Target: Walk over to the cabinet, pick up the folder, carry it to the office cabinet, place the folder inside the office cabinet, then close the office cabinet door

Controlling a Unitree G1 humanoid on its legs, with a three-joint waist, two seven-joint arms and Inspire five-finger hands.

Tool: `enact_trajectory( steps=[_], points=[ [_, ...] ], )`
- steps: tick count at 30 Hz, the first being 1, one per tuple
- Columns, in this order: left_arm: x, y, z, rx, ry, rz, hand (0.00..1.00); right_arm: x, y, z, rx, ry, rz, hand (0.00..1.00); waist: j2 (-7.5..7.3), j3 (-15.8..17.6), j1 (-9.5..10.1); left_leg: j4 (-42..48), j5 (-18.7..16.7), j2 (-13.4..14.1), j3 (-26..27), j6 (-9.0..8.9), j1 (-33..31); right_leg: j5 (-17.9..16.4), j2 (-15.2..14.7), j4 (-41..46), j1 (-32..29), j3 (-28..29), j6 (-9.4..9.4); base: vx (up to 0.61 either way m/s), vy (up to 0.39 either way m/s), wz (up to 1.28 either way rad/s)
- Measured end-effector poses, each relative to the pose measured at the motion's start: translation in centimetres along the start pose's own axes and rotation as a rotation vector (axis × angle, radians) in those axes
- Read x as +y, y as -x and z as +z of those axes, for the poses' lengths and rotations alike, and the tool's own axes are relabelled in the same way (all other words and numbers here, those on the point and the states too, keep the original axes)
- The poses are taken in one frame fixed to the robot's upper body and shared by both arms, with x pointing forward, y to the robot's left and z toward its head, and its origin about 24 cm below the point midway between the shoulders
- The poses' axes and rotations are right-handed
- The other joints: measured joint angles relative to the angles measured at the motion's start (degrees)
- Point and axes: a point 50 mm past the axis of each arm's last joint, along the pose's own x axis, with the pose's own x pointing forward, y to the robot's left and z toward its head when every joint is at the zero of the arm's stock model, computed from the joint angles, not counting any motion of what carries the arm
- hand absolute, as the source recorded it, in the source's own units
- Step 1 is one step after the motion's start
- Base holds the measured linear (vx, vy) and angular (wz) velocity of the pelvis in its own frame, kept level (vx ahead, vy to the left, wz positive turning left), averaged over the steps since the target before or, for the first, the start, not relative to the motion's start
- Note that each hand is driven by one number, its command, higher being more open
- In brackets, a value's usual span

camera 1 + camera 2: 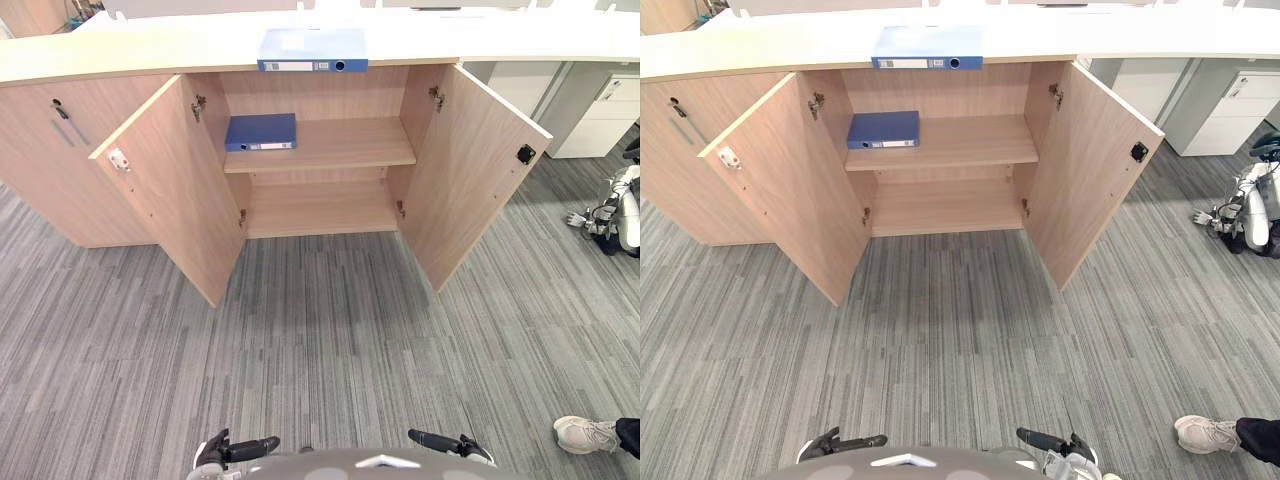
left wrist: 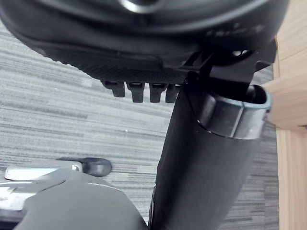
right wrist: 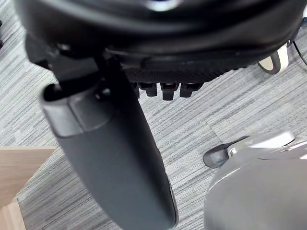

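The left hand (image 1: 245, 449) and right hand (image 1: 435, 438) hang low at the robot's sides, well apart. Both are empty, with fingers (image 2: 138, 91) relaxed, thumbs extended and tips pointing inward toward each other.

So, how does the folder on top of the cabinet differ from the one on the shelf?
The top folder lies on top of the cabinet; the shelf folder lies inside, at the left of the upper shelf. The top folder is lighter blue, the shelf folder darker. The spine hole is at the right end on the top folder, at the left on the shelf folder. Both lie flat, spines toward the robot.
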Motion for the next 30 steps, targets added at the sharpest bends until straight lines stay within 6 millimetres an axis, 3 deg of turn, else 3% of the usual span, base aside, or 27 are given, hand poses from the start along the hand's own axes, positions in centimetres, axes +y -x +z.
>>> enact_trajectory(
  steps=[12,20,23,24,26,27,30],
  points=[
    [-0.1,0.0,0.2,-0.007,-0.019,-0.005,1.0,0.0,0.0,0.0,-0.002,0.021,0.004,1.0,-0.1,0.57,0.16,0.34,-0.73,0.34,1.74,-0.18,0.15,0.05,0.33,-0.36,-0.16,1.58,-0.09,-0.02,-0.019,-0.07],
    [-0.2,-0.2,1.1,-0.044,-0.028,-0.014,1.0,0.2,0.0,0.2,-0.008,0.019,0.013,1.0,-0.09,0.2,0.67,6.8,-5.36,0.68,3.76,0.94,-6.08,-0.92,0.32,0.86,-4.5,3.22,0.14,0.03,-0.002,-0.12],
    [-0.3,-0.2,1.3,-0.049,-0.028,-0.015,1.0,0.3,0.0,0.3,-0.009,0.018,0.02,1.0,-0.13,0.36,0.68,9.34,-7.84,0.84,4.43,0.99,-6.23,-4.95,-0.03,9.17,-7.45,2.6,2.57,0.12,0.023,-0.14],
    [-0.3,-0.2,1.3,-0.049,-0.038,-0.017,1.0,0.5,0.0,0.7,-0.021,0.016,0.025,1.0,0.06,0.88,0.68,9.8,-8.32,1.08,5.24,0.89,-5.08,-6.83,-0.41,17.99,-10.49,1.27,4.52,0.09,0.039,-0.16],
    [-0.2,-0.3,1.6,-0.057,-0.065,-0.022,1.0,0.6,0.0,0.9,-0.031,0.012,0.031,1.0,-0.32,1.51,0.59,9.78,-8.44,0.92,5.4,1.04,-3.12,-7.19,-1.78,31.03,-15.21,-1.23,4.7,0.12,0.082,-0.02],
    [-0.1,-0.3,1.7,-0.057,-0.067,-0.021,1.0,0.6,0.0,0.9,-0.034,0.01,0.031,1.0,-0.27,1.79,0.51,9.77,-9.29,0.72,5.05,2.34,-1.71,-8.39,-3.4,39.27,-18.65,-3.43,4.01,0.16,0.099,0.13],
    [0.0,-0.4,1.9,-0.053,-0.052,-0.011,1.0,0.6,0.0,1.0,-0.048,0.003,0.032,1.0,-0.73,2.06,0.3,9.2,-11.17,1.02,3.78,2.8,0.96,-12.45,-6.49,44.81,-23.55,-5.83,2.9,0.17,0.028,0.18]
  ],
)
